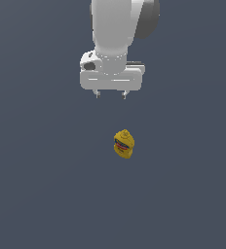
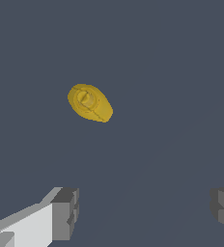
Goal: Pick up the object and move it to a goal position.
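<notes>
The small yellow squeeze bottle (image 1: pixel 124 144) with a tapered yellow cap and a red-and-blue label stands on the dark grey floor near the middle of the exterior view. In the wrist view the bottle (image 2: pixel 90 102) shows from above, cap toward the camera. My white gripper (image 1: pixel 110 95) hangs above and behind the bottle, a little toward the exterior view's left, clear of it. Its jaws are open wide and empty. In the wrist view its two grey fingertips (image 2: pixel 65 213) frame an empty gap, with the bottle away from that gap.
The flat dark grey floor (image 1: pixel 42 185) fills both views. Nothing else stands on it in view.
</notes>
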### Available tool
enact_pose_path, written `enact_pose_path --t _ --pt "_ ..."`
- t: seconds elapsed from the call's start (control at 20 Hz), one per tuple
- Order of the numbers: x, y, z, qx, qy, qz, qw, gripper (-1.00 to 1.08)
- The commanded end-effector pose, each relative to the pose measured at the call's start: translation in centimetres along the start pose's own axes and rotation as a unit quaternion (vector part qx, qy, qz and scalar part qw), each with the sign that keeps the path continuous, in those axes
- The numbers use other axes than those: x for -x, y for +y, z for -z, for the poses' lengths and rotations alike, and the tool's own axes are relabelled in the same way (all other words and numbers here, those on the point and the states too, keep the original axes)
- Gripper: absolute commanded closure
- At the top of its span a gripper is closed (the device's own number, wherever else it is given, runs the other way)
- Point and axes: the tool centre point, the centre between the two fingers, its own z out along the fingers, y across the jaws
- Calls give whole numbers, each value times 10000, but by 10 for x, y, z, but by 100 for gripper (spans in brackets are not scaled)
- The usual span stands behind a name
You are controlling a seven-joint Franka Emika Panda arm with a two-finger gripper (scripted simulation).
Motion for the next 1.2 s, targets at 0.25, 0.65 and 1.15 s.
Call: enact_pose_path --t 0.25,0.65,1.15 --pt "-1 -3 1 28 -46 128 9999 -92" --pt "-1 -6 2 54 -92 210 9997 -92" --pt "-11 -11 -6 51 -66 676 9977 -92"
